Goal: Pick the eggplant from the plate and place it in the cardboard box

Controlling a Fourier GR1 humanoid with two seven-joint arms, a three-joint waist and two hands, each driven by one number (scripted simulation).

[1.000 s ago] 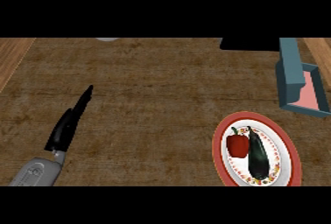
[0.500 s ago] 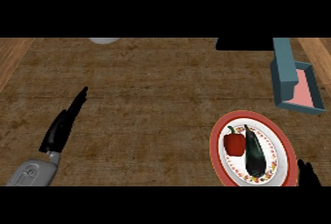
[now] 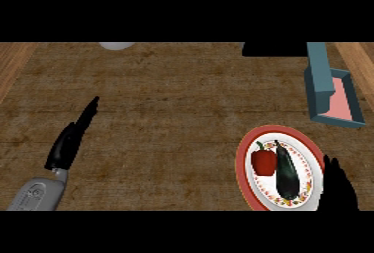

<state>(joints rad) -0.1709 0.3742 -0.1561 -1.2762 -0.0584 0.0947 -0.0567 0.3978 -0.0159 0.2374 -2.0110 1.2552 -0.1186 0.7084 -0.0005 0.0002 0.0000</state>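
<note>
A dark eggplant (image 3: 286,173) lies lengthwise on a red-rimmed white plate (image 3: 252,148) at the lower right, beside a red bell pepper (image 3: 263,162). The box (image 3: 332,88) stands at the upper right; it looks teal with a pink inside. My right hand (image 3: 337,187) rises from the lower right edge, just right of the plate, fingers straight, touching nothing. Over at the lower left, my left hand (image 3: 70,140) rests open with its fingers pointing up the counter.
A pale round object (image 3: 116,46) peeks in at the top edge, left of centre. A dark block (image 3: 274,49) sits at the top edge beside the box. Wooden strips (image 3: 15,64) border the counter at both sides.
My right hand has risen into view beside the plate's right rim. The view has shifted a little, so plate and box sit further left. The left hand stays at rest.
</note>
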